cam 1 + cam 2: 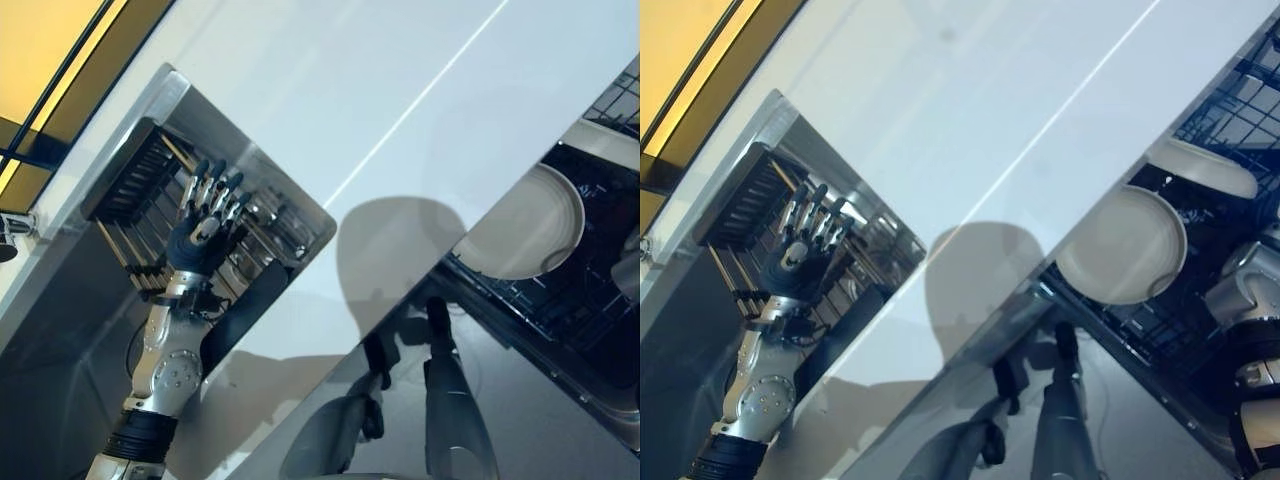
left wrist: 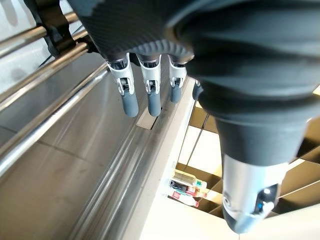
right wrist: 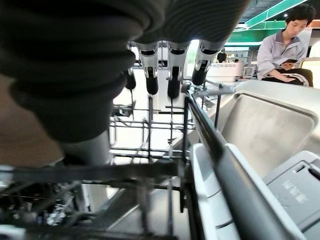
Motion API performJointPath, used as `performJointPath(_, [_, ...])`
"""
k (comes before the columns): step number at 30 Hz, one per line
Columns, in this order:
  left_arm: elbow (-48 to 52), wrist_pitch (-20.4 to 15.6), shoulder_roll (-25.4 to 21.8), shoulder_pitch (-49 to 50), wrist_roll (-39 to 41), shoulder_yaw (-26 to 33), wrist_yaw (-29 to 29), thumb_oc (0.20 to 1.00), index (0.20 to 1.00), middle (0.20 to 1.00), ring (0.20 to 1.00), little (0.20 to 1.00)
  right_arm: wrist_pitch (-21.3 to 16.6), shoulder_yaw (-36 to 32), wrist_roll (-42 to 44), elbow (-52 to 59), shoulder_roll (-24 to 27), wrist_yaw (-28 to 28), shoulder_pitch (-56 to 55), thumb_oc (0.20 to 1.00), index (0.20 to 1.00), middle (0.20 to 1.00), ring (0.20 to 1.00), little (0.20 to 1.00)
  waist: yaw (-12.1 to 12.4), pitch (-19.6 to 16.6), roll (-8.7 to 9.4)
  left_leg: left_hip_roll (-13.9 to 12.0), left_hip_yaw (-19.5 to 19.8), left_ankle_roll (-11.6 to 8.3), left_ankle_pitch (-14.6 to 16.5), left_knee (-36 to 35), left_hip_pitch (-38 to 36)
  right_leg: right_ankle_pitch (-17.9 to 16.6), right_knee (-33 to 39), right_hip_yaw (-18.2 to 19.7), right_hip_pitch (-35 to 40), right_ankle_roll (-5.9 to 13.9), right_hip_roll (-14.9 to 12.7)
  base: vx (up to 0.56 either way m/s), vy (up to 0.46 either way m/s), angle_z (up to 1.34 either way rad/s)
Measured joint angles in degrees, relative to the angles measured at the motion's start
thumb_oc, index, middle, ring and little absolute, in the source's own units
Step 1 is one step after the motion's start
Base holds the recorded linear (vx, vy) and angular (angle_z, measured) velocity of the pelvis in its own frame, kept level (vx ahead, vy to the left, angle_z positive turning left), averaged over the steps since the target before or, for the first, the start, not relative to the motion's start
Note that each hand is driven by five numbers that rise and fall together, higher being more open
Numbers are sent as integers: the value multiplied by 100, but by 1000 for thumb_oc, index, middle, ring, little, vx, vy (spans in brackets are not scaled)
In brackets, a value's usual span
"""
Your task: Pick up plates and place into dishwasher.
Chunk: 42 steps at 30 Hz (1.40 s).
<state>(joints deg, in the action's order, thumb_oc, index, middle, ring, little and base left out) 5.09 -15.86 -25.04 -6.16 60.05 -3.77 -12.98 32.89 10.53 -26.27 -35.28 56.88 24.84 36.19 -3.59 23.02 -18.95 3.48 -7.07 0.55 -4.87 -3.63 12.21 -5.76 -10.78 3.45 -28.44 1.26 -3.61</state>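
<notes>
A white plate (image 1: 1123,245) stands in the dark wire rack (image 1: 1230,110) of the open dishwasher at the right, with a second white dish (image 1: 1205,165) just behind it. My right hand (image 3: 172,75) hangs over that rack, its fingers straight and holding nothing; its arm comes in at the right edge beside the plate. At the left, my left hand (image 1: 205,225) is open above the steel sink (image 1: 60,330), fingers spread over a rack of metal rods (image 1: 135,180). In the left wrist view its fingers (image 2: 147,85) point across the rods with nothing in them.
A long white counter (image 1: 330,90) runs between the sink and the dishwasher. The dishwasher's grey door and detergent flap (image 3: 295,185) lie beside the rack. A person (image 3: 285,45) sits in the background past the dishwasher.
</notes>
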Motion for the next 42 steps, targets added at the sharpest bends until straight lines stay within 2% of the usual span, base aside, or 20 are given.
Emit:
performJointPath(7, [0,219,14,340,207,45,-104,1000,1000,1000,1000,1000,-62,-374,-4,-6,-197,-44,-437,1000,1000,1000,1000,1000,6,-7,-9,-12,83,-21,19,-62,-289,94,-22,-35,258,0,13,11,8,3])
performJointPath(12, [-4,377,76,385,204,46,-136,1000,1000,1000,1000,1000,-268,-561,-2,-2,-206,-30,-734,1000,1000,1000,1000,1000,8,-10,-6,-37,95,-40,38,-66,-464,123,-24,-46,440,-8,32,19,-15,0])
performJointPath(17, [-30,439,188,461,201,48,-199,1000,1000,1000,1000,1000,-426,-683,168,62,-263,128,-1129,1000,1000,1000,1000,1000,12,-220,27,-45,116,-33,61,-64,-506,191,-113,-69,452,-17,42,4,-3,1])
performJointPath(22, [-74,464,219,633,198,56,-208,1000,1000,1000,1000,1000,-659,-1292,942,604,-632,503,-1878,1000,1000,1000,1000,1000,-25,-451,119,-66,115,-41,104,-68,-599,229,-113,-69,535,-25,57,21,21,-1])
performJointPath(24, [-141,465,294,748,195,74,-219,1000,1000,1000,1000,1000,-879,-1742,1567,1055,-1135,626,-2331,1000,1000,1000,1000,1000,-49,-535,200,-73,106,-53,114,-96,-645,252,-111,-21,541,-29,78,63,81,-6])
performJointPath(25, [-195,467,325,757,193,78,-223,1000,1000,1000,1000,1000,-953,-1762,1752,1176,-1321,623,-2507,1000,1000,1000,1000,1000,-53,-558,224,-77,104,-53,122,-114,-671,256,-112,-3,551,-32,89,69,88,-10])
performJointPath(27, [-222,470,486,945,148,199,-235,1000,1000,1000,1000,1000,-1167,-2126,2106,1670,-1778,686,-2884,1000,1000,1000,1000,1000,-169,-569,230,-71,95,-38,154,-131,-704,263,-110,43,562,-33,106,77,91,-12])
performJointPath(31, [-276,503,742,1276,144,304,-315,1000,1000,1000,1000,1000,-1612,-2342,2707,2164,-2252,687,-3546,1000,1000,1000,1000,1000,-353,-603,220,-72,88,-32,255,-134,-936,334,-133,121,739,0,137,80,84,-14])
performJointPath(34, [-382,506,851,1320,144,307,-383,1000,1000,1000,1000,1000,-1905,-2392,2823,2370,-2453,688,-3835,1000,1000,1000,1000,1000,-392,-648,165,-50,79,-15,294,-133,-974,383,-217,206,707,17,143,67,94,-12])
performJointPath(37, [-435,517,909,1375,145,306,-418,1000,1000,1000,1000,1000,-1918,-2396,2872,2407,-2470,616,-3831,1000,1000,1000,1000,1000,-509,-683,119,-28,72,3,318,-133,-1029,450,-309,239,709,35,138,51,76,-5])
performJointPath(42, [-518,517,930,1398,145,306,-484,1000,1000,1000,1000,1000,-1967,-2426,2941,2407,-2477,564,-3846,1000,1000,1000,1000,1000,-513,-763,15,-26,57,1,337,-132,-1080,531,-417,248,706,28,140,30,31,-1])
